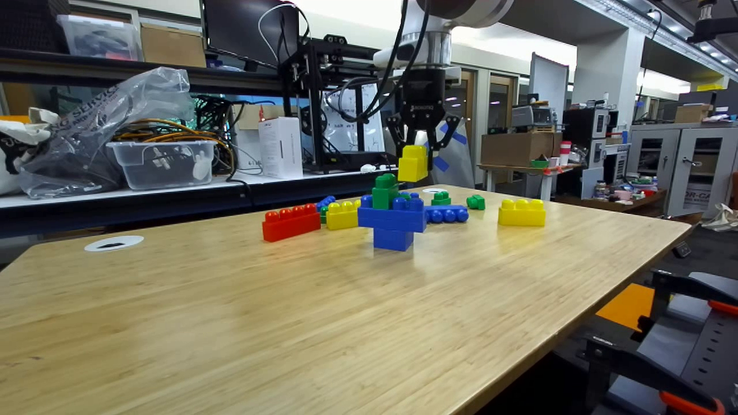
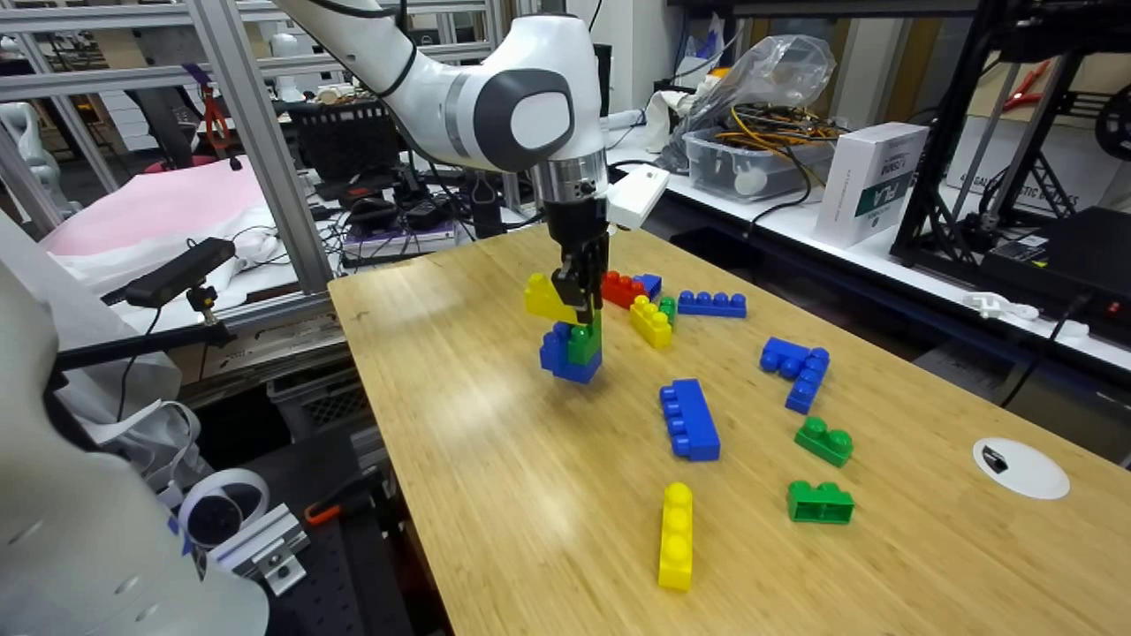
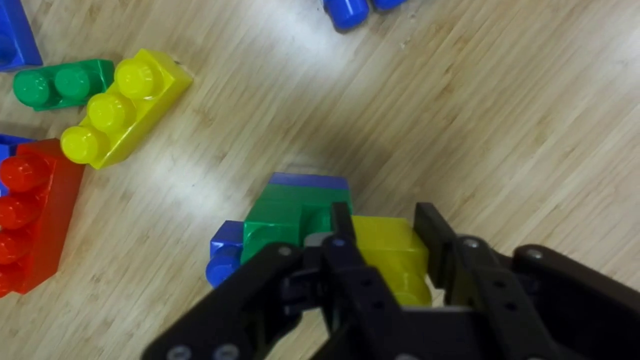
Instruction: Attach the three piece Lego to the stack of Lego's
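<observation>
The three piece Lego is bright yellow and held off the table by my gripper. In the wrist view it sits between the two black fingers. Part of it is hidden by the fingers. The stack of Lego's is blue with green bricks on top and stands upright on the table. In an exterior view the yellow piece is right above the stack. In the wrist view the stack's green top lies just left of the yellow piece. I cannot tell if they touch.
A red brick row and a yellow brick lie near the stack. Another yellow brick, a blue brick, joined blue bricks and green bricks lie on the table. A shelf with a box stands behind.
</observation>
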`<state>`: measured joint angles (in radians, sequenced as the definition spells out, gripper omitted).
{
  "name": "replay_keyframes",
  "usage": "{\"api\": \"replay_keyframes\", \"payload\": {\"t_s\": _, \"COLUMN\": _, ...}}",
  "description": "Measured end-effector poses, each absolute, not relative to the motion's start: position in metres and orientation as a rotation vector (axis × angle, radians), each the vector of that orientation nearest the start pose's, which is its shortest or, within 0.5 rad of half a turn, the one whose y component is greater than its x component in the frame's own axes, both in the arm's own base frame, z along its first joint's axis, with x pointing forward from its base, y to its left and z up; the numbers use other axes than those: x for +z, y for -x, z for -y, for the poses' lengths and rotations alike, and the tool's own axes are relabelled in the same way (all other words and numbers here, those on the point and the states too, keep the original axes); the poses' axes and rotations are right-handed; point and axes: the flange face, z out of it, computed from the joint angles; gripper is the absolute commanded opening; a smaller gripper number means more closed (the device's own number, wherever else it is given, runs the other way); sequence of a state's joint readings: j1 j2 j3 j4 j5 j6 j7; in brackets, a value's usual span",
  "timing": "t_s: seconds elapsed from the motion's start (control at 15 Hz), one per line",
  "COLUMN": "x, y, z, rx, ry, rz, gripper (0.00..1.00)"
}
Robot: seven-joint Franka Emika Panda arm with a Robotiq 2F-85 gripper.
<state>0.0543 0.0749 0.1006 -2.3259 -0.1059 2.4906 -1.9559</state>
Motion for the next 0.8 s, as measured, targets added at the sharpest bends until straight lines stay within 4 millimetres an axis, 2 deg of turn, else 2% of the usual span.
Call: {"api": "replay_keyframes", "payload": {"t_s": 0.8, "x": 0.308, "y": -0.529, "z": -0.079, "rx": 0.013, "ry": -1.36, "rz": -2.716, "gripper": 0.11}}
